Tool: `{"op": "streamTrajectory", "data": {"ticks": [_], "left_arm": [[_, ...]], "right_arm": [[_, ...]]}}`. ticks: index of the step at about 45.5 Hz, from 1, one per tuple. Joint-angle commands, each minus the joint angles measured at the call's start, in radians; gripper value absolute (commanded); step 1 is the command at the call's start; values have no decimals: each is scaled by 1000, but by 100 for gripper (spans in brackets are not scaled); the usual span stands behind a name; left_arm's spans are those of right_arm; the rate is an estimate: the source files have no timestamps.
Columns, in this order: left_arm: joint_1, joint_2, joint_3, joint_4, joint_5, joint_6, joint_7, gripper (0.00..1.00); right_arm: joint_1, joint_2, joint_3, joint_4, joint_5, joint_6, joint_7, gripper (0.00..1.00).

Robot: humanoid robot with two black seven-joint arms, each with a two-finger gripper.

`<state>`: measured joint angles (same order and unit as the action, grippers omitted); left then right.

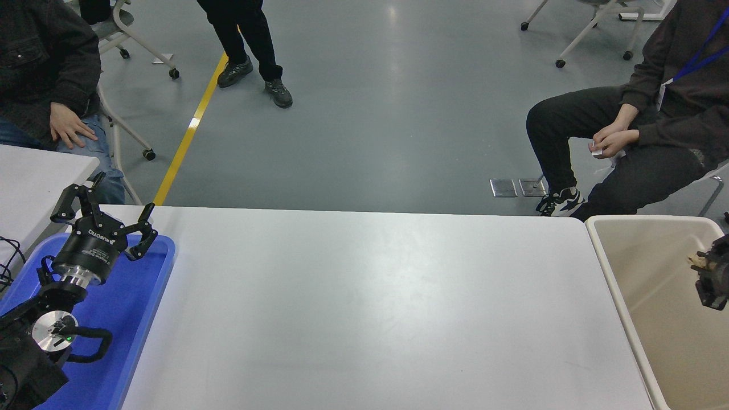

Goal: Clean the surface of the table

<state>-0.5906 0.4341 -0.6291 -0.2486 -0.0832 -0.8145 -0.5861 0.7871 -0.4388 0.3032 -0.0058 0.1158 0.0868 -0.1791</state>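
Observation:
The table surface (364,307) is a wide white top and lies bare in the middle of the head view. My right gripper (701,269) comes in at the right edge, mostly cut off, and hangs over the beige bin (605,250). A small tan scrap (696,260) sticks out at its tip, so it looks shut on that. My left gripper (105,208) is parked at the lower left over the blue tray (139,307), its fingers spread open and empty.
A smaller white table (34,176) stands at the far left. People sit beyond the far edge at the upper left (45,62) and upper right (655,119), and one person stands at the top (245,34). Wheeled chairs stand on the grey floor.

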Motion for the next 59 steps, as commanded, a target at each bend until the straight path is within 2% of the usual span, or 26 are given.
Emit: {"op": "streamTrajectory", "data": {"ticks": [1, 27, 28, 30, 31, 59], "left_arm": [[0, 0, 0, 0, 0, 0, 0, 100], [0, 0, 0, 0, -1, 0, 0, 100], [0, 0, 0, 0, -1, 0, 0, 100], [0, 0, 0, 0, -1, 0, 0, 100], [0, 0, -1, 0, 0, 0, 0, 100], [0, 0, 0, 0, 0, 0, 0, 100]], "right_arm": [[-23, 55, -21, -11, -1, -122, 18, 0], [-55, 54, -21, -11, -1, -124, 26, 1], [-55, 55, -21, -11, -1, -125, 27, 20], [-54, 55, -19, -14, -1, -131, 29, 92], [-54, 55, -18, -13, -1, -134, 29, 100], [-40, 48, -19, -13, -1, -136, 29, 100]]}}
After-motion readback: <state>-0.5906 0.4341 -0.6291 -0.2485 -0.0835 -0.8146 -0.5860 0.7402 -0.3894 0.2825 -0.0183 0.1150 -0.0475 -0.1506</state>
